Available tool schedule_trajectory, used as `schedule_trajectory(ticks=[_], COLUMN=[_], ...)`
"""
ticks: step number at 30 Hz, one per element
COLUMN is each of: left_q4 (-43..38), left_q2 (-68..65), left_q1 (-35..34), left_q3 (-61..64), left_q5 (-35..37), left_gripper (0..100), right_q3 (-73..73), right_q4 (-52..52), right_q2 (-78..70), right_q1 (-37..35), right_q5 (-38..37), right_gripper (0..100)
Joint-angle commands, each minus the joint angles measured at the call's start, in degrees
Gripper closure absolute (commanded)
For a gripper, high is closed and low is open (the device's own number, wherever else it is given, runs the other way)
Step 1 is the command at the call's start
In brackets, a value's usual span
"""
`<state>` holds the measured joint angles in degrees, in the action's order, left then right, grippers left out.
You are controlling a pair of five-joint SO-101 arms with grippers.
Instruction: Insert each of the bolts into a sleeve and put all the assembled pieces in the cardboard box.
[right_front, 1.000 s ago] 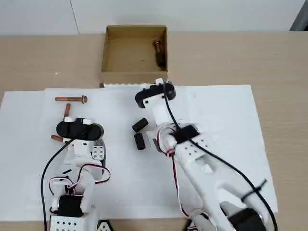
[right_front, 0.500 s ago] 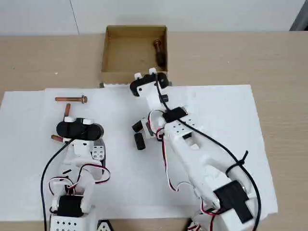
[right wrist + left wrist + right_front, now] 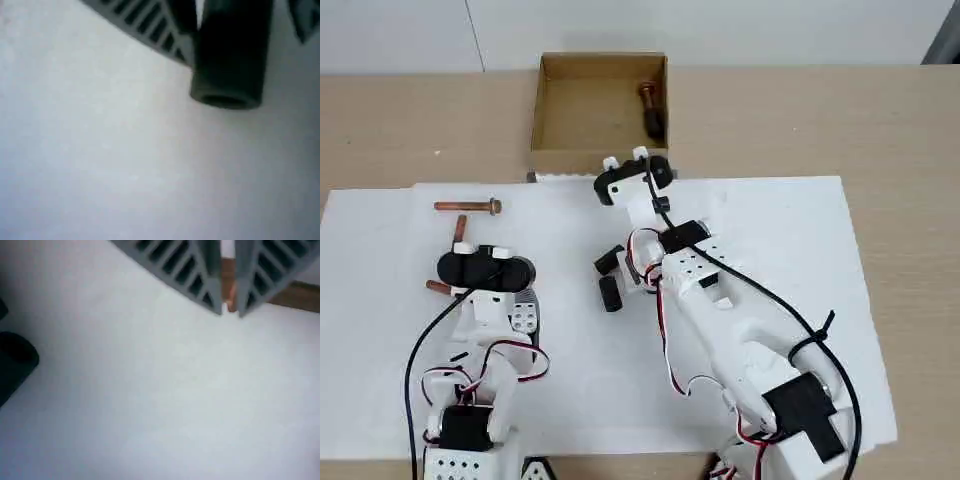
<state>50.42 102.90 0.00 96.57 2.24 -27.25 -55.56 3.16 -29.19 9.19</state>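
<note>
1. Nearest the arm bases, the left gripper (image 3: 472, 260) is seen low over the white paper sheet (image 3: 790, 220). Its jaws are drawn almost together, and a copper-coloured piece is seen in the narrow gap. This is judged to be the short bolt (image 3: 460, 228), pinched by one end.
2. The tip of a second bolt (image 3: 438, 287) is seen poking out just beside that gripper.
3. Between the two arms, a nearer sleeve (image 3: 610, 293) and a farther sleeve (image 3: 610, 261) are found lying loose on the paper, close together.
4. Beyond the left gripper, a long bolt (image 3: 467, 206) is laid flat on the paper, untouched.
5. The right gripper (image 3: 634, 180) is held over the far edge of the paper, just before the box. Its jaws are clamped around a black held sleeve (image 3: 227, 75), whose open end is turned towards the paper.
6. Farthest away, the cardboard box (image 3: 552, 110) is set on the wooden table (image 3: 900, 150). One assembled piece (image 3: 651, 110) is seen inside, against a side wall.
7. One of four pairs is judged finished and boxed. Three bolts and three sleeves are left to be joined and put away.
</note>
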Motion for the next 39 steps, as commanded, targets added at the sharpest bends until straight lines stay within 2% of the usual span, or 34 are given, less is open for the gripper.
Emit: schedule_trajectory(ticks=[1,6,19,21,23,30,39], left_q4=[0.4,0.4,0.4,0.4,0.4,0.4,0.4], left_q2=[0.7,0.7,0.7,0.7,0.7,0.7,0.7], left_q1=[-0.4,-0.4,-0.4,-0.4,-0.4,-0.4,-0.4], left_q3=[-0.2,-0.2,-0.2,-0.2,-0.2,-0.2,-0.3], left_q5=[0.1,0.1,0.1,0.1,0.1,0.9,0.8], left_gripper=[99,99,99,99,99,99,99], right_q3=[2.5,2.3,2.5,2.5,3.1,6.7,19.7], right_q4=[-0.6,-0.6,-0.2,-0.1,-0.1,-0.7,-14.1], right_q2=[0.0,-0.1,-7.4,-7.3,-7.3,-7.0,7.4], right_q1=[0.5,0.5,0.4,0.4,0.1,0.1,-1.1], right_q5=[0.4,3.3,3.5,3.5,3.5,3.5,3.4], right_gripper=[87.2,87.2,87.8,90.7,99.3,99.5,99.5])
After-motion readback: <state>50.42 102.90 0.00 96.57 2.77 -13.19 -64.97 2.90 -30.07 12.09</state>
